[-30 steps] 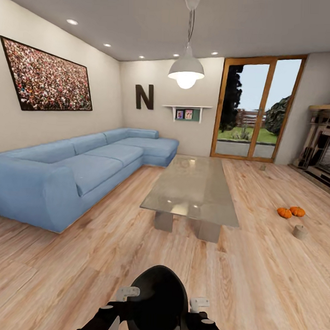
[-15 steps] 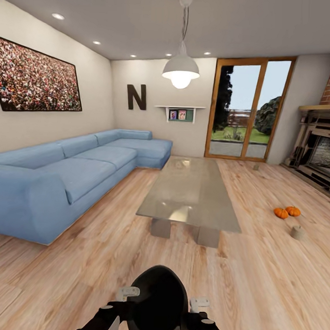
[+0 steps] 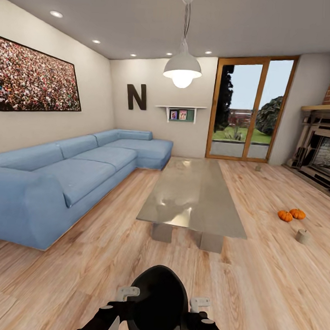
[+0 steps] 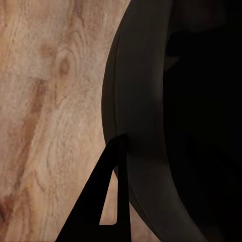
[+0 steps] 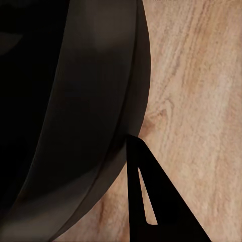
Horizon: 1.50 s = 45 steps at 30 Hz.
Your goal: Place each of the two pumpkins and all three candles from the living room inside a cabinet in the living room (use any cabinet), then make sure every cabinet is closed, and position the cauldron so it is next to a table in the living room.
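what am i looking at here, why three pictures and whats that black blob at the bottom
It is a simulated two-armed robot on wheels, driven remotely by a person. The big picture comes from a camera on its head, looking across a living room. The other two come from cameras on its wrists, looking along each gripper.

The black blob is a cauldron, carried low in front of the robot between both arms. The left gripper and right gripper sit at its sides. Each wrist view shows the dark wall of the cauldron beside a finger, over the wood floor; whether the grippers are shut on it cannot be told.

Ahead stands a glass table, with a blue sofa on the left. On the floor to the right lie two pumpkins and a small candle.
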Motion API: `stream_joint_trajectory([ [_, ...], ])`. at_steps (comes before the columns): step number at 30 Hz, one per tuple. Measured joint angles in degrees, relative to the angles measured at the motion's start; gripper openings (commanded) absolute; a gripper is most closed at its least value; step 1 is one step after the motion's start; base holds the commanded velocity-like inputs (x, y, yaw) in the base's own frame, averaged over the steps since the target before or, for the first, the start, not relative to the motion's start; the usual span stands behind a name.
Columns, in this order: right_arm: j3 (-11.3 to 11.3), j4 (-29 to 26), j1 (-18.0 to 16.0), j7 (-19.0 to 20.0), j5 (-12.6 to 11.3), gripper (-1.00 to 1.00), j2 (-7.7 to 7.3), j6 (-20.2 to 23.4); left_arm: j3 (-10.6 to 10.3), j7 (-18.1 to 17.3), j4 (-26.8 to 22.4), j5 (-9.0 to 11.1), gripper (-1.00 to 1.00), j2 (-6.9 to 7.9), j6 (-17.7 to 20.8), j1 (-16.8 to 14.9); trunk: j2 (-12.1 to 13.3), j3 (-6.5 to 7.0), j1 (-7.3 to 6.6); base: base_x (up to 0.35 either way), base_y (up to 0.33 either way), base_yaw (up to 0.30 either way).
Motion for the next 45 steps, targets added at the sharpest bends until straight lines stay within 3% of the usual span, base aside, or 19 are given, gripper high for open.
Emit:
stream_joint_trajectory([
  [7,0.0,0.0,0.0,0.0,0.0,-1.00,0.00,0.0,0.0,0.0,0.0,0.0,-1.00,0.00,0.0,0.0,0.0,0.07,0.00,0.009,0.000,-0.027],
  [23,0.0,0.0,0.0,0.0,0.0,-1.00,-0.03,0.0,0.0,0.0,0.0,0.0,-1.00,-0.02,-0.1,0.0,0.0,0.87,-0.01,0.125,0.000,-0.200],
  [45,0.0,0.0,0.0,0.0,0.0,-1.00,0.00,0.0,0.0,0.0,0.0,0.0,-1.00,0.00,0.0,0.0,0.0,0.93,0.00,0.095,0.000,-0.008],
])
